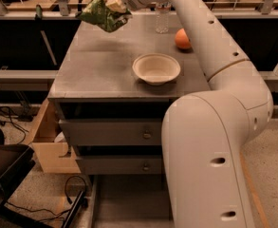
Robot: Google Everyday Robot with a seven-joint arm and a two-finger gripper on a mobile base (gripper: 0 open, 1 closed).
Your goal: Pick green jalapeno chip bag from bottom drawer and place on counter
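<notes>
Gripper [115, 4] is over the counter's [105, 65] far-left corner, letting go of the green jalapeno chip bag [100, 15] — bag hangs in the air, not down yet. Looks like the place step. Next: let it drop onto bare metal clear of the white bowl [156, 69]. Bottom drawer [129, 201] is open.

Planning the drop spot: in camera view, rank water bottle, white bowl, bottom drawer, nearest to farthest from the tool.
Tool, releasing green bag over counter's far-left corner:
1. Water bottle, far edge.
2. White bowl, counter centre.
3. Bottom drawer, below, open.
</notes>
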